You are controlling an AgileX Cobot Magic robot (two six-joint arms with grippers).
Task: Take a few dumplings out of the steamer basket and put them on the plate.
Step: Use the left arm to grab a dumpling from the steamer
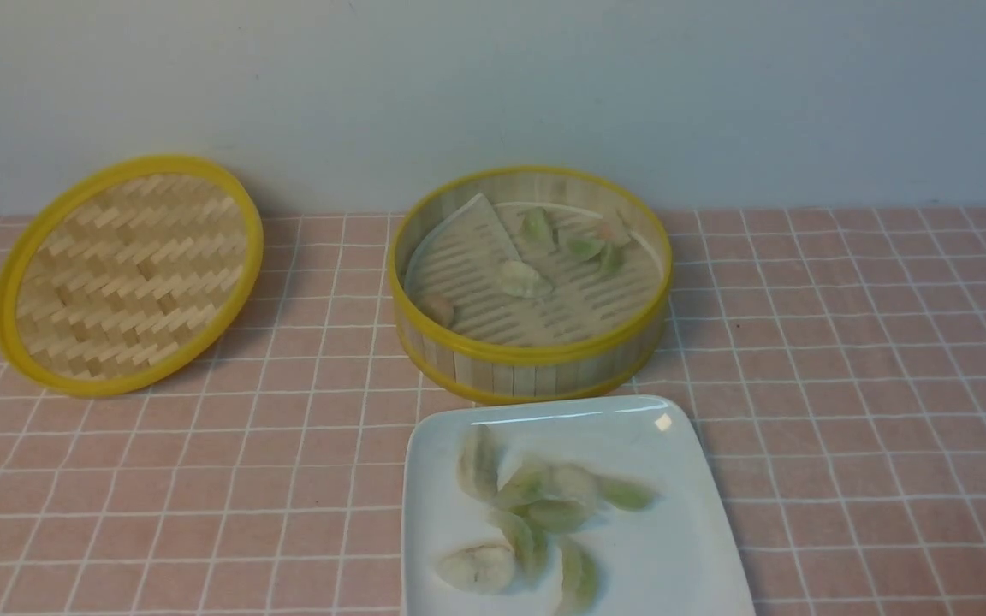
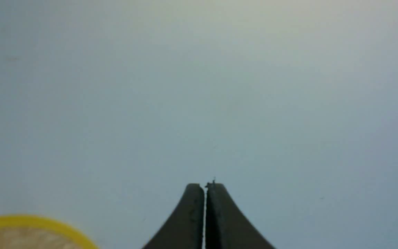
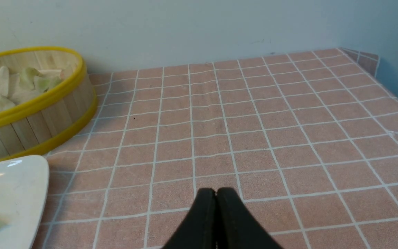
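The steamer basket (image 1: pixel 536 364) stands mid-table with several dumplings (image 1: pixel 525 278) on its slatted floor. Just in front of it lies the white plate (image 1: pixel 681 530), holding several more dumplings (image 1: pixel 555 513) in a loose cluster. Neither arm shows in the front view. My left gripper (image 2: pixel 205 185) is shut on nothing and faces the pale wall. My right gripper (image 3: pixel 216 190) is shut and empty, low over the tablecloth to the right of the basket (image 3: pixel 43 117) and plate (image 3: pixel 19 186).
The flat woven lid (image 1: pixel 129 274) with a yellow rim leans against the wall at the back left; its edge (image 2: pixel 29 221) shows in the left wrist view. A pink checked cloth (image 1: pixel 870 385) covers the table. A wall corner (image 3: pixel 378 62) closes the far right.
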